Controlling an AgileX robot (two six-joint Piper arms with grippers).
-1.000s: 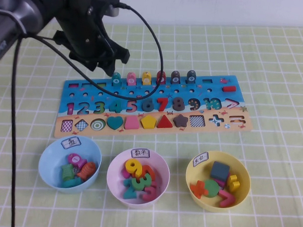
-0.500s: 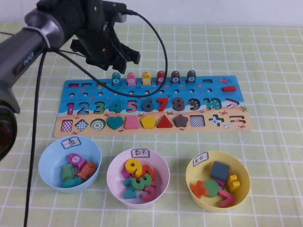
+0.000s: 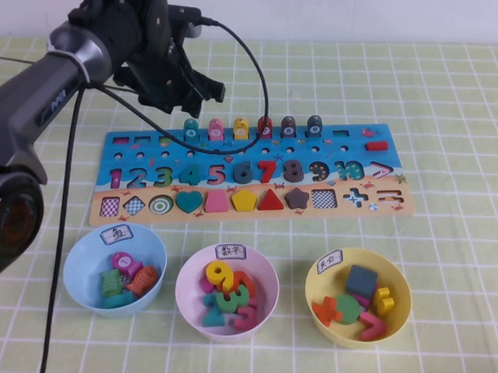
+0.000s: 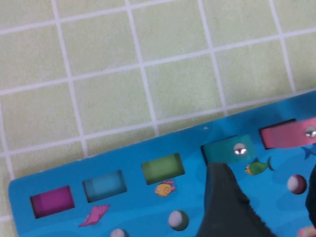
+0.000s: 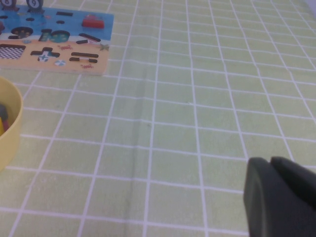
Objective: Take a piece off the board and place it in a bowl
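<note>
The rounded teal piece (image 3: 191,130) stood upright at the wooden board's (image 3: 248,204) far-left edge. The left gripper (image 3: 187,90), spread and empty, was held above it; the right gripper (image 5: 276,163) stayed off-board, fingers pressed together

A pale green cloth (image 3: 465,104) with a white grid covers the table under even, soft light. Behind its far edge runs a plain white wall (image 3: 361,14), bare across the frame.
</note>
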